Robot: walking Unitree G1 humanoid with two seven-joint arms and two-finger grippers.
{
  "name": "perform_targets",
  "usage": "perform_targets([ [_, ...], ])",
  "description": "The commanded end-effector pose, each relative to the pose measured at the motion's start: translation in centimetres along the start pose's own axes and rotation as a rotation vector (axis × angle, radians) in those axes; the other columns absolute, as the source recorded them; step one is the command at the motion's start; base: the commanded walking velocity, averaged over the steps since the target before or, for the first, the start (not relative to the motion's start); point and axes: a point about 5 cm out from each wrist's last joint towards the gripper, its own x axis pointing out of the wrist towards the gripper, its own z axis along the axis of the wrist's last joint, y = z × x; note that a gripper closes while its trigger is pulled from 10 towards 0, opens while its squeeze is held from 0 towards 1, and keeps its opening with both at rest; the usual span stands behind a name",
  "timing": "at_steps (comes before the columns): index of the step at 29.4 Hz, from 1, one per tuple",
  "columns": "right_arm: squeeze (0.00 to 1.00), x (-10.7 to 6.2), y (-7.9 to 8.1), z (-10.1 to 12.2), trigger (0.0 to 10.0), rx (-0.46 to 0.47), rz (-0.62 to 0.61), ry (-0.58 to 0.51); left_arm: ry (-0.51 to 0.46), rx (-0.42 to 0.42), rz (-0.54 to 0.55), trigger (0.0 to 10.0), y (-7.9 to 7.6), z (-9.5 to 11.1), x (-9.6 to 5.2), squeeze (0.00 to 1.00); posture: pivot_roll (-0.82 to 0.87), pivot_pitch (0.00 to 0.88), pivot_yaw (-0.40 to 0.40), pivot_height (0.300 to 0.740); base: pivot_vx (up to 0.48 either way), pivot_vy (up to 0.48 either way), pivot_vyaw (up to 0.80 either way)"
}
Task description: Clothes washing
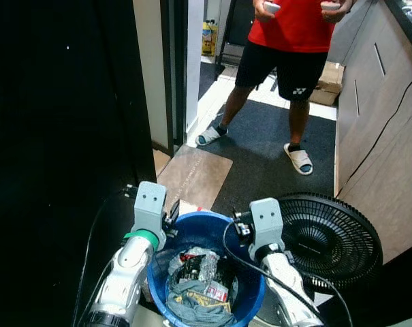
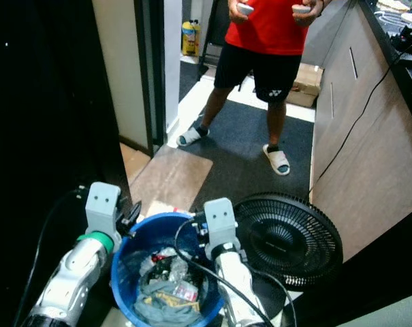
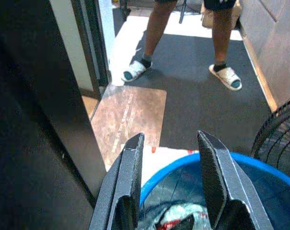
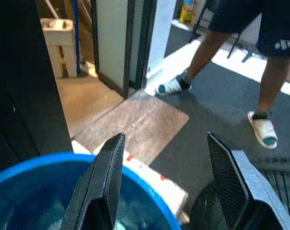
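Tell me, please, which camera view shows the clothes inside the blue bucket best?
The left eye view: it looks down into the blue bucket onto the clothes. The right eye view shows them likewise; the left wrist view catches just their edge.

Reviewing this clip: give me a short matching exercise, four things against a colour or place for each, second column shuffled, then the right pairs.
Things:
1. bucket
2. fan
3. person's shirt
4. floor mat

Descriptions:
A. red
B. brown, lying by the doorway
C. blue, holding clothes, between the left pincer and right pincer
D. black, on the robot's right beside the bucket

Pairs: 1-C, 2-D, 3-A, 4-B
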Motion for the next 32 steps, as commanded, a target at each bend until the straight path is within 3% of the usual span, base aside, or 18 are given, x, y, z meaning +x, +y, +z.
perform_targets([
  [1,0.0,0.1,-0.2,-0.2,10.0,-0.006,-0.006,0.004,0.014,0.011,0.002,10.0,0.1,-0.5,0.1,0.0,0.07,0.0,0.004,0.74,0.0,0.0,0.0],
  [9,0.0,0.5,-0.8,-0.2,10.0,-0.019,-0.02,-0.002,0.015,-0.003,0.035,10.0,1.0,-0.4,0.5,0.0,0.08,0.0,0.008,0.74,0.0,0.0,0.0],
  [20,0.0,1.5,0.1,0.4,10.0,-0.004,-0.008,-0.028,-0.069,-0.001,0.03,10.0,1.2,2.1,2.4,0.0,0.09,0.0,0.008,0.74,0.0,0.0,0.0],
  [32,0.0,1.6,-0.1,0.4,10.0,-0.018,-0.018,-0.043,-0.045,0.003,0.043,10.0,1.5,0.9,1.9,0.0,0.09,0.0,0.01,0.74,0.0,0.0,0.0],
])
